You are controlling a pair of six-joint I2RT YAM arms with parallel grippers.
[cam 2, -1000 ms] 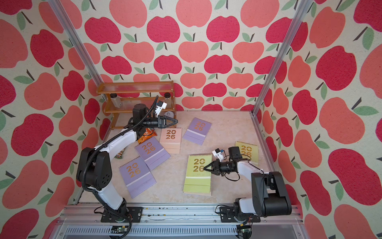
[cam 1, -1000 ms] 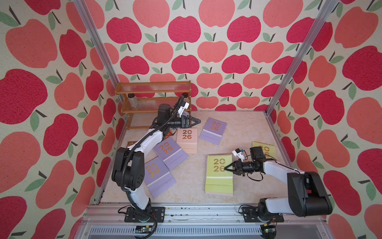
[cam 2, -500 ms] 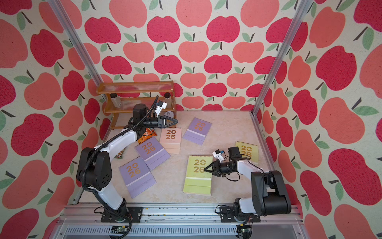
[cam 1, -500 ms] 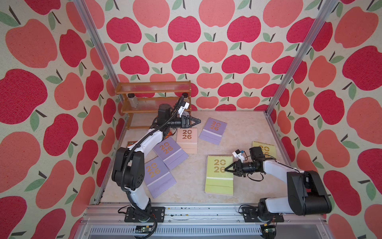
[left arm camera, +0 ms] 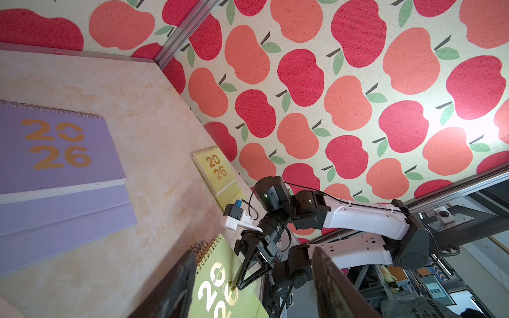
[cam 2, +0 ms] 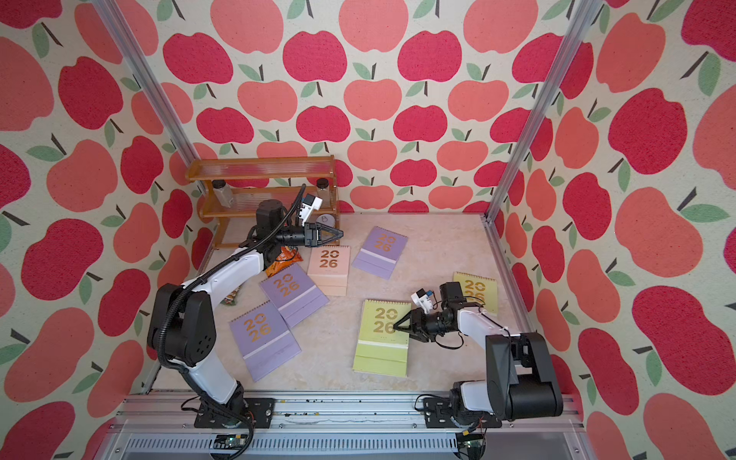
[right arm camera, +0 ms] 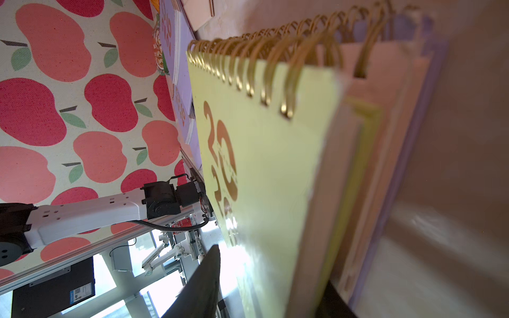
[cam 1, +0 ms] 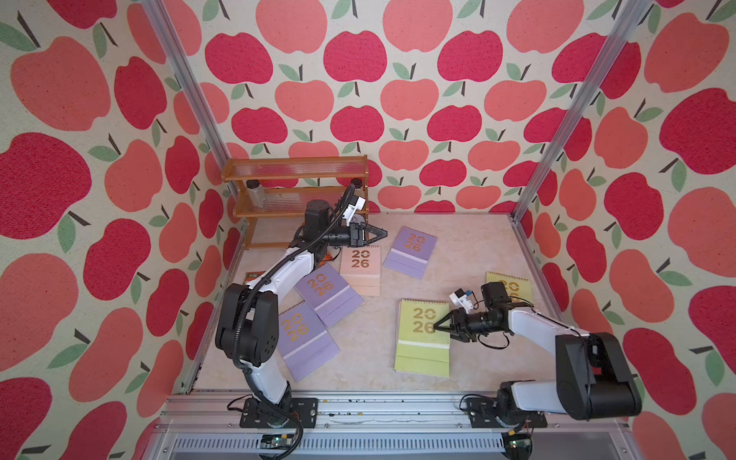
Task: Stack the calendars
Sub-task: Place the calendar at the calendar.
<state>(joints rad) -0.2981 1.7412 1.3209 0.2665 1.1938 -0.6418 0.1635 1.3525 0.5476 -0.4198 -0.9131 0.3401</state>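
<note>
The step in hand looks like setting a calendar down. The right gripper (cam 1: pixel 437 325) sits at the side edge of the yellow-green stack (cam 1: pixel 422 358), jaws slightly parted astride the top cover and apparently not pinching it. Next it should back off the stack and fetch the lone yellow-green calendar (cam 1: pixel 517 281) just beyond, which means working a finger under a flat edge. The left gripper (cam 1: pixel 380 235) hovers wide and empty, well apart from the stack, as do the pink calendar (cam 1: pixel 360 275) and the three lilac calendars (cam 1: pixel 328 292). The stack's lower layers are blurred in the right wrist view, so I cannot count them. The right arm covers part of the lone calendar.

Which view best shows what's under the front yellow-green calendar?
Right wrist: the yellow-green calendar is seen edge-on, pink and lilac layers showing beneath. Both top views show only its cover; left wrist catches a corner.
</note>
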